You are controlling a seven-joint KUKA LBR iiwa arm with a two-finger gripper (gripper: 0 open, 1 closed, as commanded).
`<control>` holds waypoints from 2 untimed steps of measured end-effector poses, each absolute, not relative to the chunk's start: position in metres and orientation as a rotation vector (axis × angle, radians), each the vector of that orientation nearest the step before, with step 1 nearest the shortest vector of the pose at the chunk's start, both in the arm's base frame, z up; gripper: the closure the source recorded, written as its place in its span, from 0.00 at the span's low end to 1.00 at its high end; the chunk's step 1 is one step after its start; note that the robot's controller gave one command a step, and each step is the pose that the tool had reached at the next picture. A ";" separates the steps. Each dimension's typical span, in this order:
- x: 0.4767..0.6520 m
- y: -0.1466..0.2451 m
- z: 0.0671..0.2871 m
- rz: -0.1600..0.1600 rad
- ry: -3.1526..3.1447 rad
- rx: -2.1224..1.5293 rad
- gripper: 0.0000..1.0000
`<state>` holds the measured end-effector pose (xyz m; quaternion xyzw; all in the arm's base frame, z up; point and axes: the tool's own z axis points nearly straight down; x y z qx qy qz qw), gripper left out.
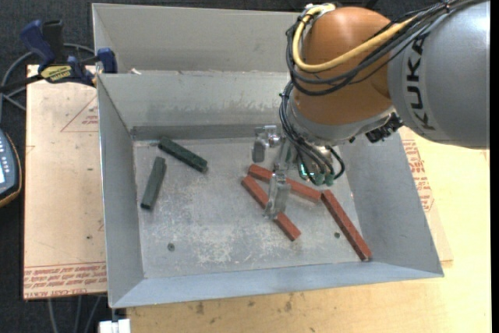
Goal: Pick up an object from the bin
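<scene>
Gripper (274,205) is low in the bin (117,191), right of centre. Its tip is down near floor level, over the lower-left red-brown bar (290,229) at abt mid-length. Touching vs just above, we can't tell from this angle. Opening of the end effector we can't tell either: the wrist and orange cover (343,62) sit right over it, so no call on wide/narrow, or on whether anything's gripped.

Right half of the floor has three red-brown bars, all lying flat:
- Lower-left one runs diagonally, upper-left to lower-right, and it's the one under the gripper.
- Upper red-brown bar (261,173) lies just behind it and runs rightward under the gripper body. The two are close tog. near the gripper; whether they touch is unclear.
- Right red-brown bar (347,228) looks the longest. It's diagonal, w/ its lower end near the front-right corner, at the foot of the right wall.

Left half has two dark green bars, well apart from the gripper. Rear dark bar (183,154) lies slanted near the foot of the back wall. Left dark bar (153,183) lies just below-left of it, roughly along the left wall, near it but not touching.

We also see a small dark speck (170,247) on the floor toward the front-left. Grey arm (452,66) comes in from the right.
</scene>
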<state>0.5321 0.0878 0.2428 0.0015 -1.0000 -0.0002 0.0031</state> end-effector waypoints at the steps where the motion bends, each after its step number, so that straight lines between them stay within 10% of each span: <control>1: 0.532 0.013 0.091 -0.001 -3.103 0.449 0.00; 2: 0.584 -0.023 0.085 0.000 -3.134 0.288 0.00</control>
